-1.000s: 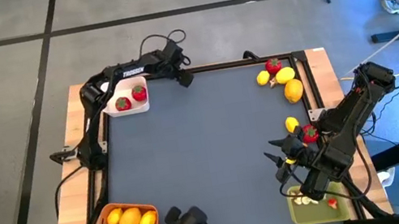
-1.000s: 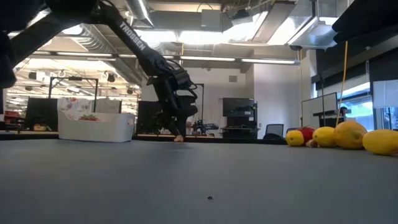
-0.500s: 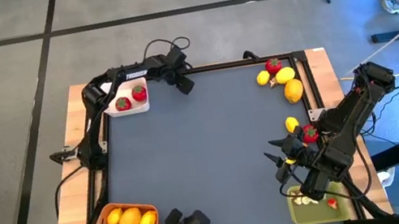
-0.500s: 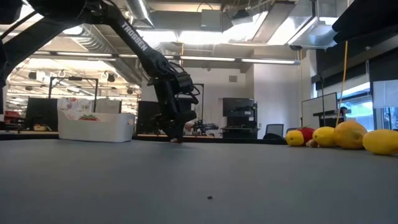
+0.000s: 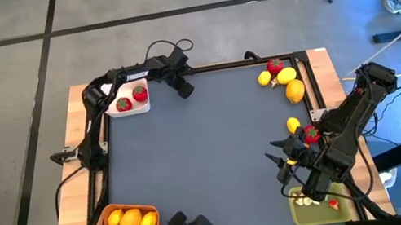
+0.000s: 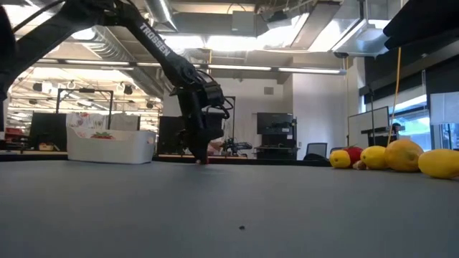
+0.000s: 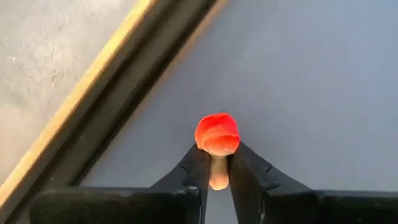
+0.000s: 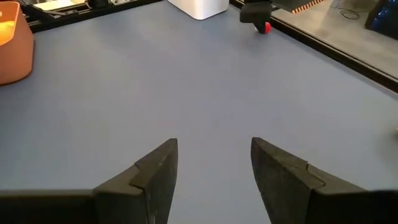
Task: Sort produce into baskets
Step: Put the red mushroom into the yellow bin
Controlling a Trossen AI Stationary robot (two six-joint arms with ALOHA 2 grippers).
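Observation:
My left gripper is at the table's far edge, just right of the white basket, and is shut on a tiny red-capped bit with a pale stem. It hangs low over the table in the low view. Two strawberries lie in the white basket. My right gripper is open and empty near the right edge, above the olive-green basket. Lemons and a strawberry lie at the far right. A lemon and a strawberry lie beside the right arm. My left gripper pinches the bit's pale stem between its two fingers. The red cap sticks out past the fingertips. The fingers point down at a slant. Whether the bit touches the table, I cannot tell.
The orange basket at the near left corner holds lemons and orange citrus. The olive-green basket holds small pale and red bits. A dark raised frame runs along the table's far edge close to my left gripper. The middle of the table is bare.
My left gripper, now shut on the red-capped bit, has moved a little toward the table's near and left edges, toward the white basket, staying low over the table.

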